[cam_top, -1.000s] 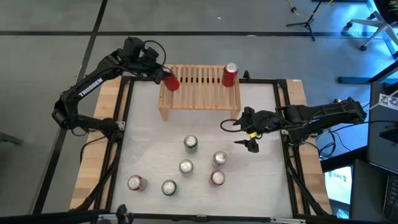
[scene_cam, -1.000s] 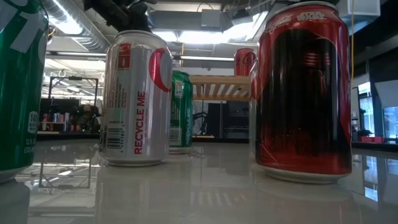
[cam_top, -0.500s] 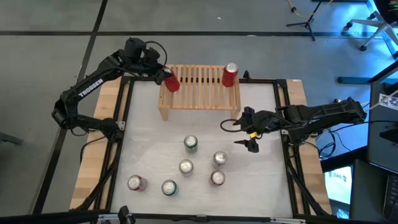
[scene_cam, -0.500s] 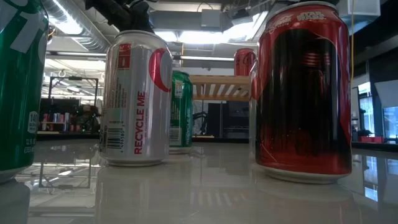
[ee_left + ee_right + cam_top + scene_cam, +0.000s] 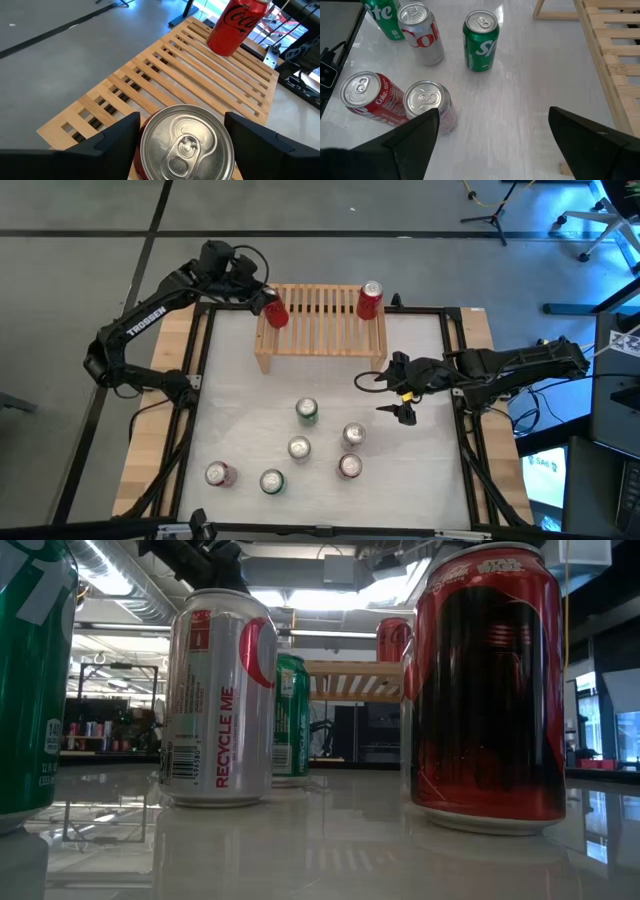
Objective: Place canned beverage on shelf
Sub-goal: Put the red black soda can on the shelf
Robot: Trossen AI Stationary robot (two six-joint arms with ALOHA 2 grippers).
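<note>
The light-wood slatted shelf stands at the table's far side. A red can is upright on its far right corner. My left gripper is shut on a second red can with a silver top over the shelf's left end. My right gripper hovers open and empty to the right of the shelf's near right leg. Its fingers spread wide above the white tabletop. My left gripper pinches the red can between its two fingers, one on each opposite side just below the top rim. The fingers slant down from the table's far left. The can stands nearly upright over the shelf's left end. Its own body hides whether its base rests on the slats.
Several loose cans stand in a cluster on the near half of the table: two green ones, silver ones and a red one. Bare slats lie between the two red cans. The table's black frame runs along its edges.
</note>
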